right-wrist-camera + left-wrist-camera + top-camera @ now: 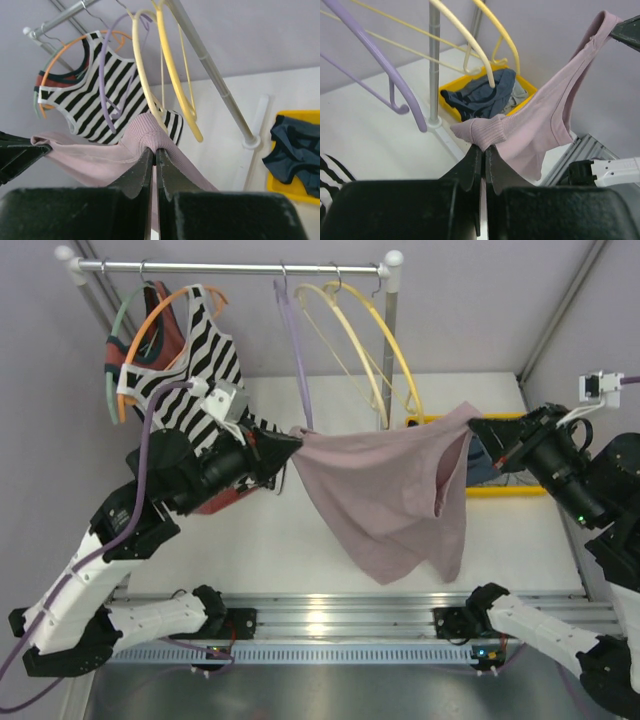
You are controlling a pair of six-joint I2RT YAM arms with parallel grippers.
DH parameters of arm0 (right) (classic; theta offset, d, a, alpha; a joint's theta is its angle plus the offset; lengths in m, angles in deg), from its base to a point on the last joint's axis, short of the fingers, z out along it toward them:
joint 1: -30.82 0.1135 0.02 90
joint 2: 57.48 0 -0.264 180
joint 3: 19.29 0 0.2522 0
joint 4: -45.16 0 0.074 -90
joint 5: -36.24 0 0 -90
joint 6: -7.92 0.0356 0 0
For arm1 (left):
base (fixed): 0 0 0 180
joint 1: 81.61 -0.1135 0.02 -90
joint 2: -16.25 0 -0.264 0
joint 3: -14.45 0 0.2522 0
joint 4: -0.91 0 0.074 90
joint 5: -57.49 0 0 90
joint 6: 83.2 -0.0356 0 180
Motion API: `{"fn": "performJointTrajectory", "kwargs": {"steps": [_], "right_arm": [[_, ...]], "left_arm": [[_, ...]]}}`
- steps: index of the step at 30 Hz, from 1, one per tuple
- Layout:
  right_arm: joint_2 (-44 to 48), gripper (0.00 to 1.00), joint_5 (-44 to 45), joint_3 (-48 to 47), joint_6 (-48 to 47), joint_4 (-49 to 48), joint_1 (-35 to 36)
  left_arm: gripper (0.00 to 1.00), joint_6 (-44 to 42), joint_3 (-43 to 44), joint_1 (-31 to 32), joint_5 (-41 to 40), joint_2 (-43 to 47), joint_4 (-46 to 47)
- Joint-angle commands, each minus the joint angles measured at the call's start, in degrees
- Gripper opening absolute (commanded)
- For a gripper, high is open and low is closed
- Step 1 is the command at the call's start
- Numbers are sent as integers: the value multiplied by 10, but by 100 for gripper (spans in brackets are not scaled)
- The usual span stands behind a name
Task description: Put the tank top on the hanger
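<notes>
The pink-mauve tank top (pixel 385 495) hangs stretched in the air between my two grippers. My left gripper (pixel 296 438) is shut on its left end, seen bunched at the fingertips in the left wrist view (pixel 482 131). My right gripper (pixel 478 426) is shut on its right end, seen in the right wrist view (pixel 150 137). The lavender hanger (pixel 296 355) hangs from the rail, its lower end just above my left gripper; it also shows in the left wrist view (pixel 380 60) and the right wrist view (pixel 106 75).
A metal rail (pixel 230 268) on a post (pixel 388 345) carries the hangers. A black-and-white striped top (pixel 190 370) on an orange hanger hangs at the left, over a rust-red garment. Two pale yellow hangers (pixel 370 340) hang right of the lavender one. A yellow bin (pixel 485 95) holds blue clothes.
</notes>
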Motion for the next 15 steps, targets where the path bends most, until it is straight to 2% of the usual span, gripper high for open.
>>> {"fn": "performJointTrajectory", "kwargs": {"steps": [1,4,8,12,15], "right_arm": [[-53,0,-14,-75,-32,-10,-6],[-91,0,-29,-124,-39,-10,-5],[-113,0,-57,-155,-32,-14,-6],[-92,0,-74,-89,-19,-21,-6],[-39,0,-100,-9,8,-42,-5]], "left_arm": [[0,-38,72,-2,-35,-16,2],[0,-53,137,-2,-53,-31,-4],[0,-62,177,-2,-56,-45,-22],[0,-46,147,-2,-43,-33,-42],[0,-11,57,-2,-21,3,-32]]}}
